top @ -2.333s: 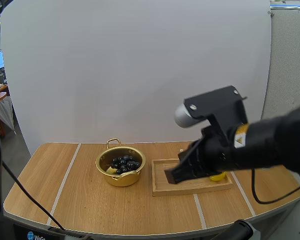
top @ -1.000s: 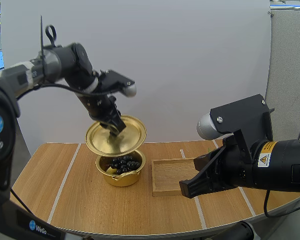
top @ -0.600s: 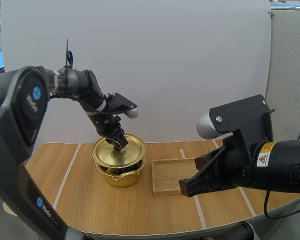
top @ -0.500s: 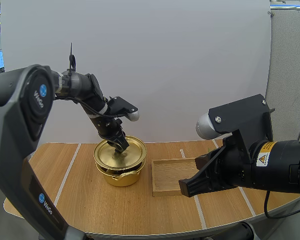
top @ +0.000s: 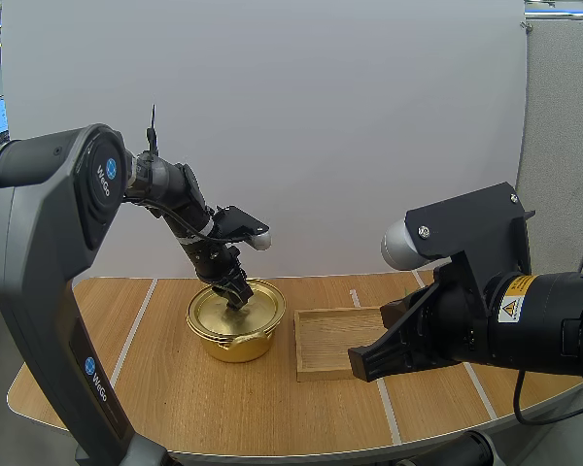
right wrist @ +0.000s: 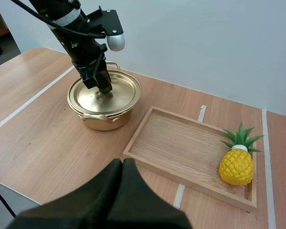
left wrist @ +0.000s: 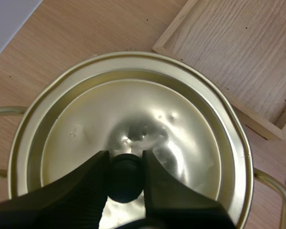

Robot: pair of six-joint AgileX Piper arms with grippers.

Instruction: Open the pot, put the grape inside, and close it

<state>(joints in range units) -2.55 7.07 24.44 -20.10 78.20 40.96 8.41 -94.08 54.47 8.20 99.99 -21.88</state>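
Observation:
A golden pot (top: pixel 235 335) stands on the table with its golden lid (top: pixel 241 311) resting level on its rim. My left gripper (top: pixel 237 295) is shut on the lid's black knob (left wrist: pixel 126 177), which sits pinched between the two black fingers (left wrist: pixel 88 183). The lid (left wrist: pixel 128 129) covers the pot, so the grapes inside are hidden. From the right wrist view the pot (right wrist: pixel 105 102) and the left gripper (right wrist: pixel 103 87) sit left of the wooden tray (right wrist: pixel 190 152). My right gripper (right wrist: pixel 123 164) hovers over the table's near edge with its fingers together as one dark wedge, holding nothing.
The wooden tray (top: pixel 335 345) lies right of the pot, partly hidden by my right arm (top: pixel 466 311). A yellow toy pineapple (right wrist: pixel 237 162) stands in the tray's right end. Bare wood lies left of and in front of the pot.
My left gripper brought the lid down from above the pot and set it on the rim, covering the grapes. The right arm has stayed still for the last second.

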